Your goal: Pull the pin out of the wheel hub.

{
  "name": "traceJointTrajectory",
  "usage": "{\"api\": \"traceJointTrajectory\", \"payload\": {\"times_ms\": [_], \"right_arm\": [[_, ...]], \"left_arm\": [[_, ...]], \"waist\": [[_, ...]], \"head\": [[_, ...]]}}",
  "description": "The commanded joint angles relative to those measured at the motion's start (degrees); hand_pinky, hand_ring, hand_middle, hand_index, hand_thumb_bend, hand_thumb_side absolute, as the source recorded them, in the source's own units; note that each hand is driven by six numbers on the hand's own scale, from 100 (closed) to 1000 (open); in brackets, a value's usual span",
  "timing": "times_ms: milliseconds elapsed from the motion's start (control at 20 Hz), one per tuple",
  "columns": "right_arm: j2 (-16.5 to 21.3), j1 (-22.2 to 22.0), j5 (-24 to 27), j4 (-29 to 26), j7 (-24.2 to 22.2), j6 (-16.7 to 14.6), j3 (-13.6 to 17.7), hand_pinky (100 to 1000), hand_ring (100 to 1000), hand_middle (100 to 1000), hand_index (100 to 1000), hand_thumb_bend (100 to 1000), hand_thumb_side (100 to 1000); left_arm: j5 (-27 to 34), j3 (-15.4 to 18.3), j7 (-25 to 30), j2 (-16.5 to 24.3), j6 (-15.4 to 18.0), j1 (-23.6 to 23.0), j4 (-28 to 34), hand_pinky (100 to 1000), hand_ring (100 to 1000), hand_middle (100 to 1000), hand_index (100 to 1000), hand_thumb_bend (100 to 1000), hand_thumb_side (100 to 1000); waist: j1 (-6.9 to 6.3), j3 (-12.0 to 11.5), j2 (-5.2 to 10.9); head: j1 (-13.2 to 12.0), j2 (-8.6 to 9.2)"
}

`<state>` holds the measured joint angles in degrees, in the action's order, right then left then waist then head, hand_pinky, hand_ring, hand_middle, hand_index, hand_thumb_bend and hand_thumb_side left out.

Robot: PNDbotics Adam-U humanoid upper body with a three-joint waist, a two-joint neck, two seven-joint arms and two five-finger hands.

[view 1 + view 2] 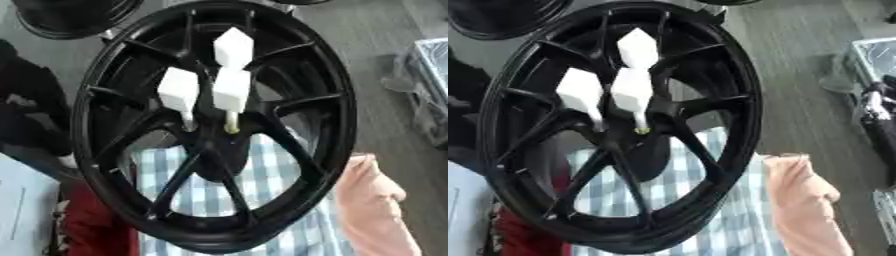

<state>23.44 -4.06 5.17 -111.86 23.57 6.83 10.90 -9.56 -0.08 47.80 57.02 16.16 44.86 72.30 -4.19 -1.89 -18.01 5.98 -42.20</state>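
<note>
Neither eye view shows the right hand (878,115) beside the wheel hub (636,145).

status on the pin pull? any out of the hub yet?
Done: nothing evident. Three white-handled pins stand in the black wheel hub, one stem tip showing yellowish at the hub.
In hand: nothing; neither robot hand shows in either view.
Left: reach in, grasp a pin, pull it out.

A workshop or garage: a black wheel rim (219,125) stands upright, another rim (74,17) behind (partly cut off), over a checked cloth.
</note>
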Motion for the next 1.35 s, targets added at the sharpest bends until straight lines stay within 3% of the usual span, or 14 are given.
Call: {"api": "traceJointTrajectory", "payload": {"times_ms": [50, 100, 150, 550, 600, 750, 1000, 1150, 1350], "right_arm": [[0.72, 0.03, -0.39, -1.34, 0.22, -0.07, 0.53, 725, 728, 713, 838, 100, 539], [0.72, 0.00, -0.40, -1.35, 0.23, -0.07, 0.55, 725, 728, 713, 838, 100, 538], [0.71, -0.03, -0.41, -1.36, 0.25, -0.06, 0.57, 725, 728, 713, 838, 100, 538], [0.77, -0.04, -0.35, -1.44, 0.36, -0.03, 0.61, 725, 728, 713, 838, 100, 538], [0.74, -0.04, -0.33, -1.43, 0.36, -0.02, 0.60, 725, 728, 713, 838, 100, 538], [0.70, -0.09, -0.33, -1.41, 0.33, -0.01, 0.58, 725, 728, 713, 838, 100, 537], [0.67, -0.16, -0.30, -1.49, 0.31, -0.05, 0.57, 725, 728, 714, 838, 100, 536], [0.58, -0.11, -0.18, -1.56, 0.41, -0.08, 0.62, 725, 728, 714, 838, 100, 535], [0.39, 0.19, 0.08, -1.62, 0.50, -0.11, 0.64, 725, 728, 714, 838, 100, 535]], "left_arm": [[-2.47, 1.77, 4.17, 3.47, 5.13, -0.35, 0.09, 891, 823, 747, 826, 470, 663], [-3.45, 2.06, 4.17, 3.52, 5.50, -0.55, -0.03, 915, 842, 766, 854, 500, 776], [-4.20, 2.49, 4.17, 3.54, 5.73, -0.71, -0.20, 925, 849, 772, 862, 506, 789], [-4.51, 3.65, 4.17, 2.98, 5.85, -1.00, -0.13, 918, 844, 766, 858, 432, 729], [-3.12, 3.75, 3.71, 2.44, 5.55, -0.94, 0.14, 889, 809, 728, 823, 100, 612], [4.73, 3.47, 0.00, 1.38, 2.96, -1.18, 2.91, 842, 760, 682, 786, 100, 574], [18.32, 1.94, -9.97, -0.77, -2.17, -2.89, 12.67, 826, 732, 666, 790, 100, 596], [25.62, 2.01, -17.63, -3.60, -6.87, -4.34, 18.42, 812, 713, 661, 788, 100, 624], [30.99, 2.82, -25.23, -8.76, -11.21, -6.91, 24.56, 801, 697, 651, 779, 100, 649]], "waist": [[0.14, -0.11, 0.80], [0.14, -0.11, 0.81], [0.13, -0.13, 0.82], [0.05, 0.06, 0.88], [0.09, 0.07, 0.90], [0.17, 0.02, 0.93], [0.42, -0.11, 0.98], [0.67, -0.19, 0.94], [1.03, -0.14, 0.78]], "head": [[-0.54, 0.63], [-0.61, 0.73], [-0.59, 0.88], [-0.52, 1.15], [-0.55, 1.09], [-0.55, 0.94], [-0.66, 1.05], [-0.72, 1.23], [-1.16, 1.35]]}}
